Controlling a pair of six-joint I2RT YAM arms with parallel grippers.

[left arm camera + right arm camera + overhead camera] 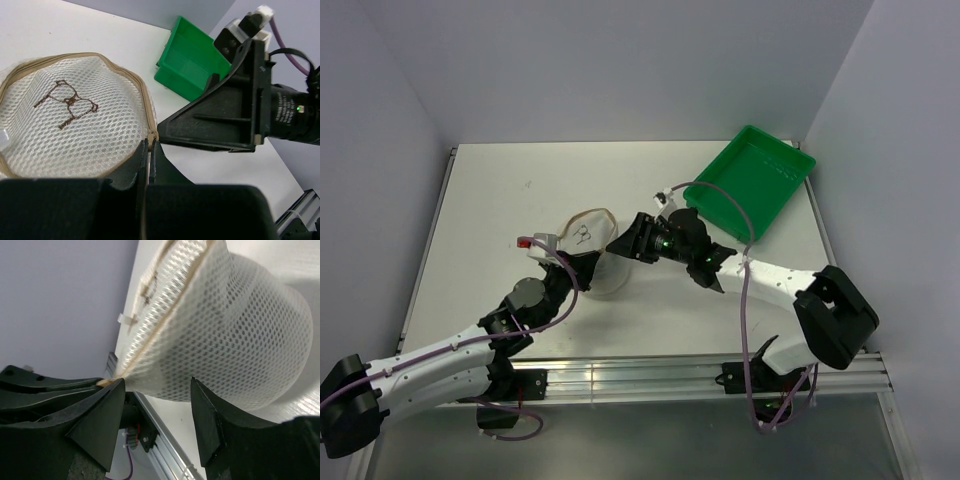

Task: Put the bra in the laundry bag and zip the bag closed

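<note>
"white mesh, tan rim: where's the laundry bag [592, 250] sitting?" asks my spotter.

"mid-table [500, 200], between my two arms, apart from the green tray [750, 180]. my left fingers [144, 159] are pressed together on the tan zip rim [142, 95] at the bag's edge. my right fingers [628, 243] stand apart just beside that pinch, gripping nothing."

"and the bra?"

"i can't see it in any view. nothing dark shows through the mesh, so i can't tell whether it's inside."

"is the zip done?"

"the teeth look meshed round the lid as far as my left pinch, but the slider is hidden there. i'd judge the closing is at its tail end. to do it well: hold the left pinch firm as the anchor. bring the right fingers onto the puller, not the mesh. pull along the rim's curve rather than upward, and let go only once the seam shows no gap."
</note>
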